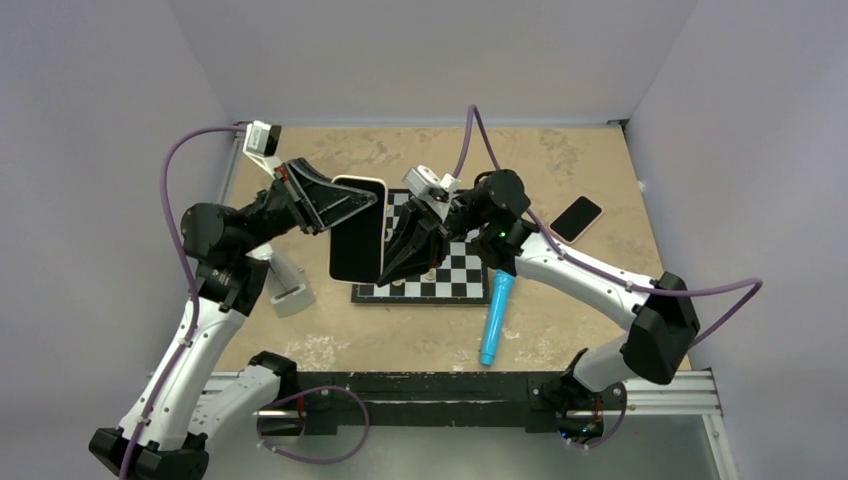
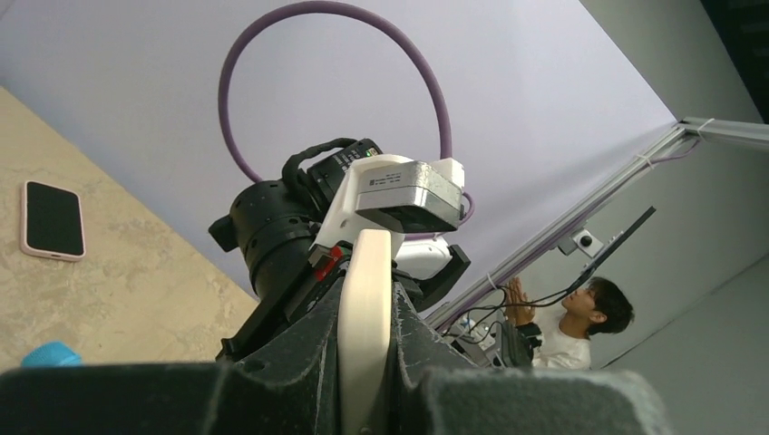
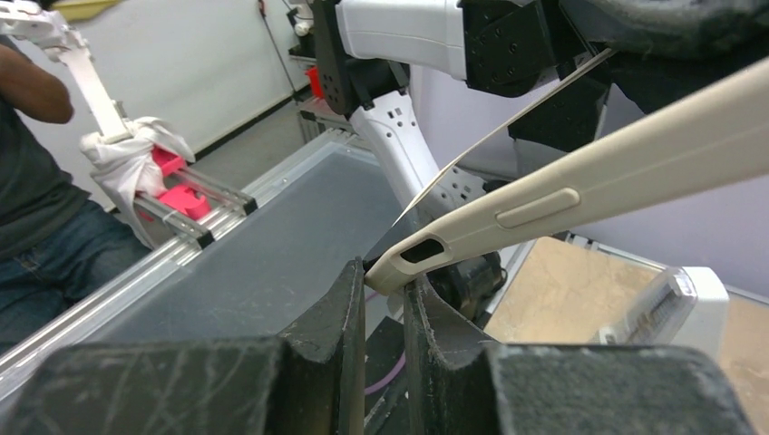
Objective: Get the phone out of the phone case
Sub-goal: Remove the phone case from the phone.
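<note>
Holding the cased phone (image 1: 357,238) up over the chessboard (image 1: 458,270): left claw (image 1: 366,203) clamped on the phone case's (image 3: 580,186) side edge, right claw (image 3: 385,283) pinched onto its bottom corner.

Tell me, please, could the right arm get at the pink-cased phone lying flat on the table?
Probably not at once: the right hand is clamped on a corner of the cream-cased black phone that the left hand holds. Otherwise the pink-cased phone lies uncovered on the tan table beside that arm.

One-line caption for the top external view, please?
Left gripper and right gripper clamp the cased phone between them at the chessboard's left edge.
</note>
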Robot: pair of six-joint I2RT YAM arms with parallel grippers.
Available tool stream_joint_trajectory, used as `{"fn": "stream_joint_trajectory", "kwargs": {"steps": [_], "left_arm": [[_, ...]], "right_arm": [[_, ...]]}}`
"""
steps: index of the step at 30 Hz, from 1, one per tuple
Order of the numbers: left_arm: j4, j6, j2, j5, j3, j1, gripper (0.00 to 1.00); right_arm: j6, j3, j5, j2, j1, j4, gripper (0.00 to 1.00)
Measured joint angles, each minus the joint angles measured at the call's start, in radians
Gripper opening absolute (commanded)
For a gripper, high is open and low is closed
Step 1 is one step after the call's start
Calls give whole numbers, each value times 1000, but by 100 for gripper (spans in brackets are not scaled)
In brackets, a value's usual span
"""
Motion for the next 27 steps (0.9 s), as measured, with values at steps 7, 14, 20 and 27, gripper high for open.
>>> {"fn": "stream_joint_trajectory", "kwargs": {"steps": [7, 14, 20, 27], "left_arm": [[-30, 2, -2, -29, 0, 0, 0], [-39, 3, -2, -46, 0, 0, 0], [-34, 3, 2, -32, 0, 0, 0], [-20, -25, 2, -21, 0, 0, 0]], "right_arm": [[-238, 17, 85, -88, 3, -350, 0], [-413, 30, 176, -150, 10, -561, 0], [-519, 49, 185, -156, 20, -636, 0], [-597, 106, 183, -126, 30, -718, 0]]}}
